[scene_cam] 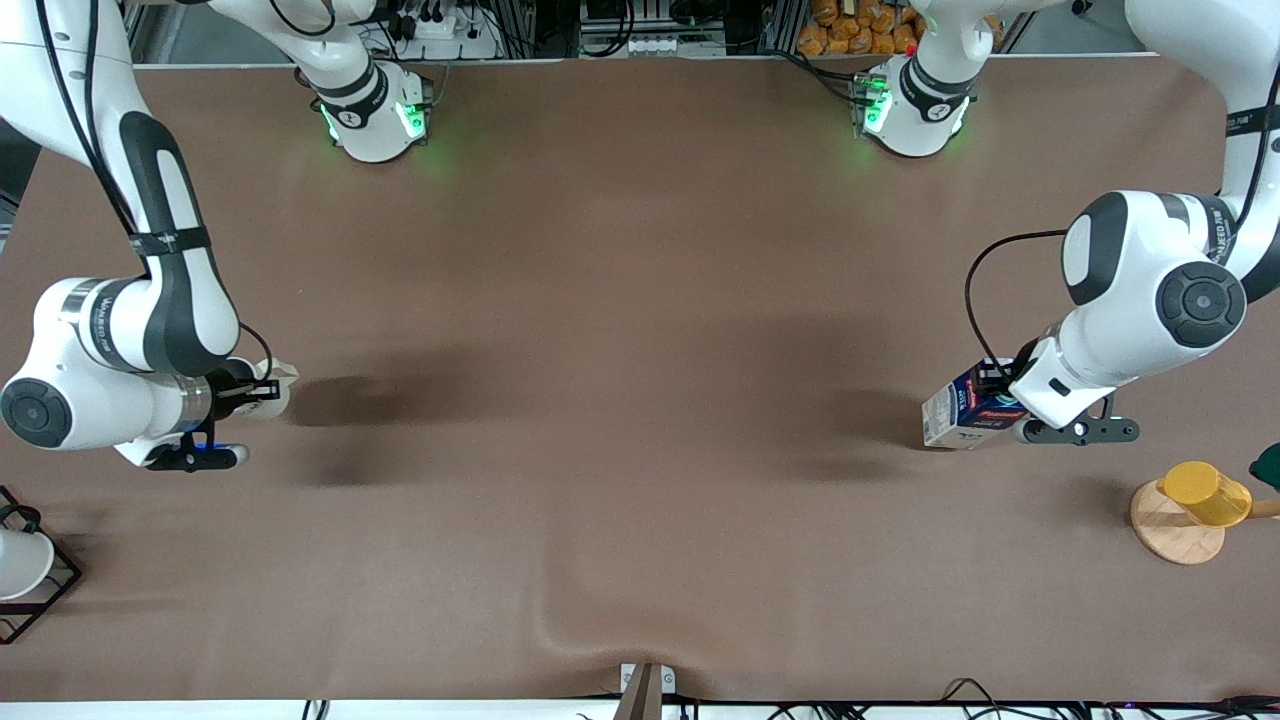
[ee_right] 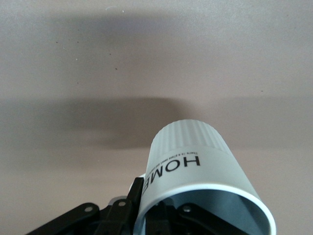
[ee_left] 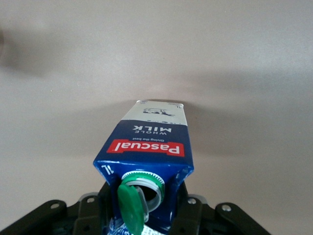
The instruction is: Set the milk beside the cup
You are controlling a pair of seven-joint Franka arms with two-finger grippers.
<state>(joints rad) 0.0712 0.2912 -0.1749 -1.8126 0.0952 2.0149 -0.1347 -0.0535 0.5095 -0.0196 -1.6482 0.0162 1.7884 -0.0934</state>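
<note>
We are watching both arms working at the brown worktop (scene_cam: 620,420). At the right of the frame in the front view, the left hand (scene_cam: 1005,395) is gripping the milk (scene_cam: 965,408) by its gabled top, the carton hanging upright with its base pointing toward the middle of the frame. In the left wrist view the milk (ee_left: 146,152) is filling the lower centre, its green cap (ee_left: 133,204) flipped open and the fingers (ee_left: 185,209) pressing on either side of the gable. At the left of the frame in the front view, the right hand (scene_cam: 245,392) is clamping the cup (scene_cam: 272,387), mostly hidden under the arm. The right wrist view is showing the cup (ee_right: 195,171) tilted, with a finger (ee_right: 133,196) against its rim. The milk and the cup are sitting well apart, at the two ends of the worktop. In the lower right corner, a yellow cup (scene_cam: 1205,493) is hanging on a wooden mug stand.
</note>
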